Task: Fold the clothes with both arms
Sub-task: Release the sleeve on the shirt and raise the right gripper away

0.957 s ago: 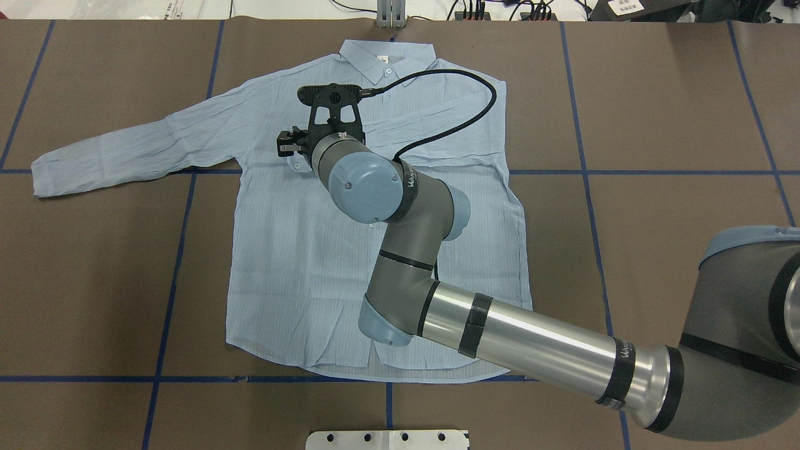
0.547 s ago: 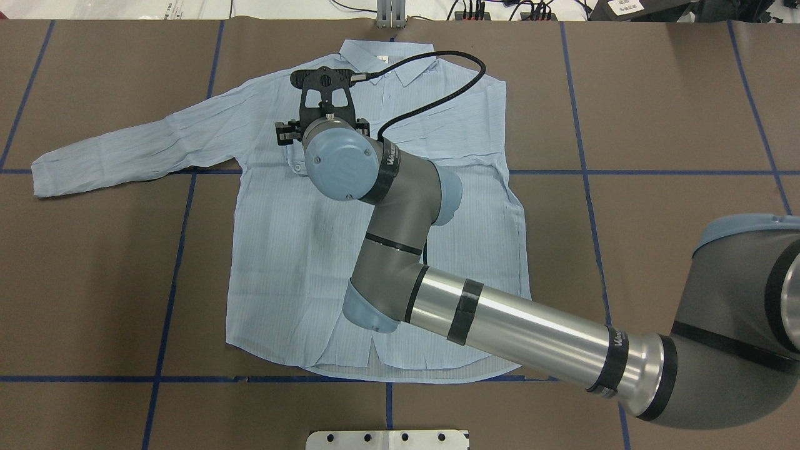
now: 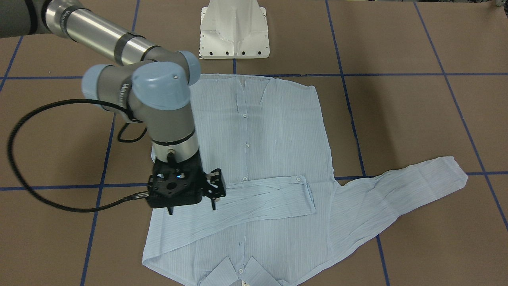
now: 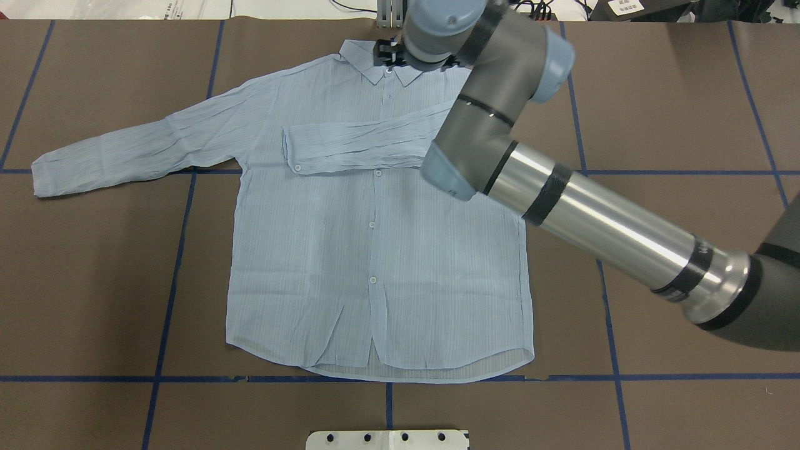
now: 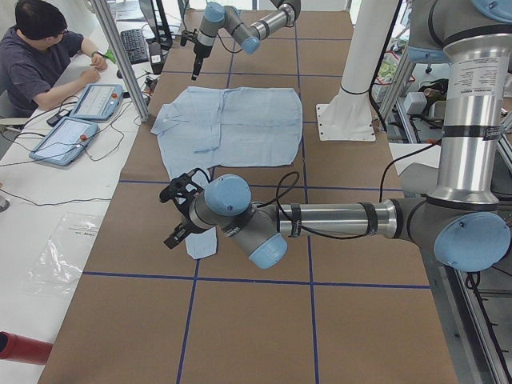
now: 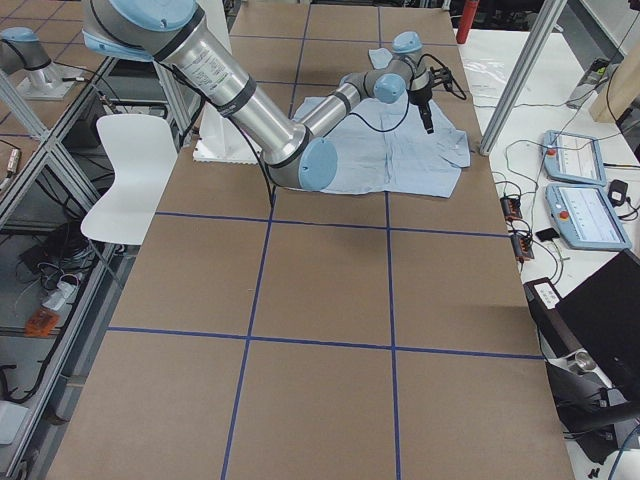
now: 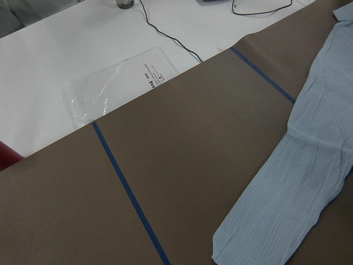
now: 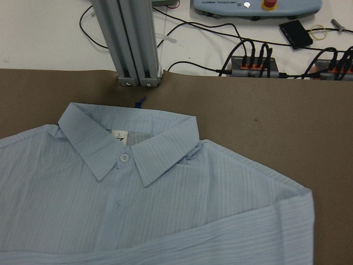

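The pale-blue shirt (image 4: 375, 250) lies flat and buttoned on the brown table, collar (image 8: 127, 149) at the far edge. One sleeve (image 4: 362, 140) lies folded across the chest, also in the front view (image 3: 262, 198). The other sleeve (image 4: 137, 147) stretches out to the left. My right gripper (image 3: 191, 208) hangs open and empty above the shirt's shoulder, by the collar in the overhead view (image 4: 386, 53). My left gripper (image 5: 178, 220) shows only in the exterior left view, above the outstretched sleeve's cuff (image 7: 276, 221); it is open.
The white pedestal base (image 3: 234, 31) stands at the near table edge. An aluminium post (image 8: 132, 44) rises just beyond the collar. A plastic bag (image 7: 116, 88) lies off the table end. An operator (image 5: 40, 56) sits beyond with pendants (image 5: 68, 136).
My right gripper has left the folded sleeve's cuff on the chest, risen, and swung right and toward the collar. The folded sleeve stays lying across the chest.
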Robot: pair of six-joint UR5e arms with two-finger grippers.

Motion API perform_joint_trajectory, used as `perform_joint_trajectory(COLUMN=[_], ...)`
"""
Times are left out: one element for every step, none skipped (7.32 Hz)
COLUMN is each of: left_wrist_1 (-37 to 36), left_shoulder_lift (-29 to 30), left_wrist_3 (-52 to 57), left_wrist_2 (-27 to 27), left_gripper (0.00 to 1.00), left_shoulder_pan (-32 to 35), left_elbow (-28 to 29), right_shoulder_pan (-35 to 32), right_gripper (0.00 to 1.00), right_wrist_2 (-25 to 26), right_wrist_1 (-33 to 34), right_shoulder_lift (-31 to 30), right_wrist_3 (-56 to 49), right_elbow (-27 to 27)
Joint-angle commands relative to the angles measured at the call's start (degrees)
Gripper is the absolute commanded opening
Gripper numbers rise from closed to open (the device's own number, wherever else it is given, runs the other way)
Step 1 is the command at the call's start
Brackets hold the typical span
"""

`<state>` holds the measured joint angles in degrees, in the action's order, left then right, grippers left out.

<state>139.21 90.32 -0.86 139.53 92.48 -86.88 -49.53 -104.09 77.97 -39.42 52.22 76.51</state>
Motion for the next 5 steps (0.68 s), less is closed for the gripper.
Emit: perform_joint_trajectory(left_wrist_1=[5.9, 12.7, 19.2, 23.9, 27.0], left_shoulder_lift=[-0.6, -1.7, -2.2, -2.2, -2.1], left_wrist_3=[-10.9, -20.2, -30.5, -33.4, -33.8], left_wrist_2=[-2.6, -7.7, -13.4, -16.1, -18.1], left_gripper=[1.0, 1.0, 1.0, 1.0, 0.92], left_shoulder_pan=[-3.4, -7.0, -12.0, -15.4, -17.3], left_elbow=[3.0, 4.7, 6.8, 11.0, 14.0], right_shoulder_pan=[-10.8, -16.0, -20.5, -22.6, -23.0], right_gripper=[1.0, 1.0, 1.0, 1.0, 1.0], right_wrist_2=[-12.5, -17.4, -21.6, -22.5, -22.7], right_wrist_1=[1.9, 1.7, 1.9, 1.6, 1.4], right_shoulder_lift=[-10.3, -15.1, -18.2, -21.1, -21.8], right_wrist_3=[-15.3, -22.9, -26.6, -28.3, -29.5], right_elbow=[7.3, 8.8, 9.0, 9.6, 10.1])
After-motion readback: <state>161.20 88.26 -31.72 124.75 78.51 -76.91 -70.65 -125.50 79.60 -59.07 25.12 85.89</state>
